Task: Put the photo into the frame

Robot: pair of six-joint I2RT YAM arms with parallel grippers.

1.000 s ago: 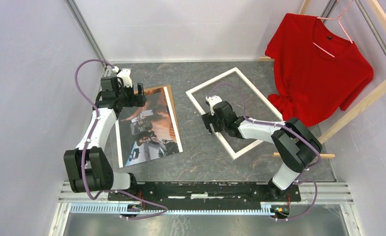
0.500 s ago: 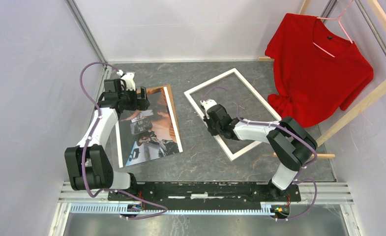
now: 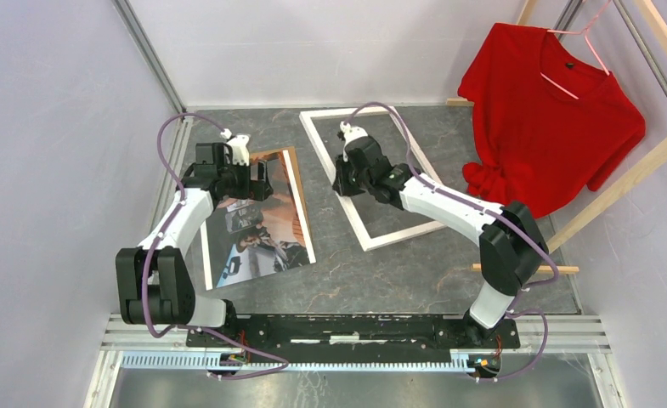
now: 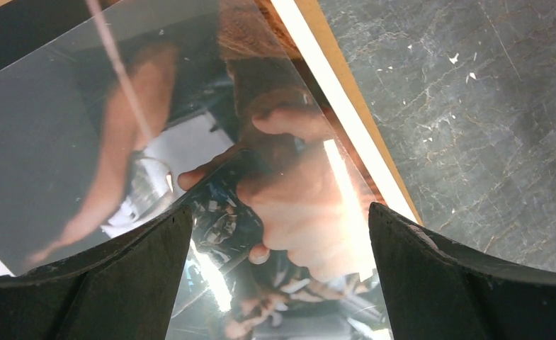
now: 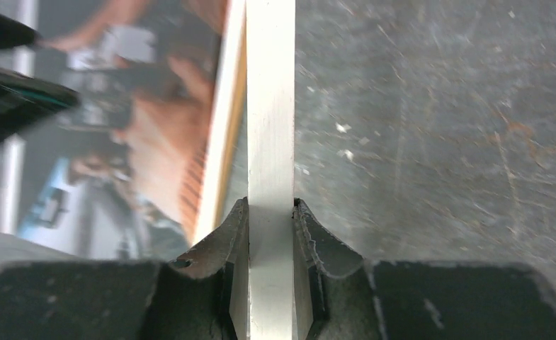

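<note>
Two wrist close-ups, right tool clenched on frame, contact hidden overhead, left tool released over photo

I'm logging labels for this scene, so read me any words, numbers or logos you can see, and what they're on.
Nothing legible anywhere.
The photo: any writing in the print is too small and blurred to read.
The frame and the red T-shirt: no lettering shows.
</note>
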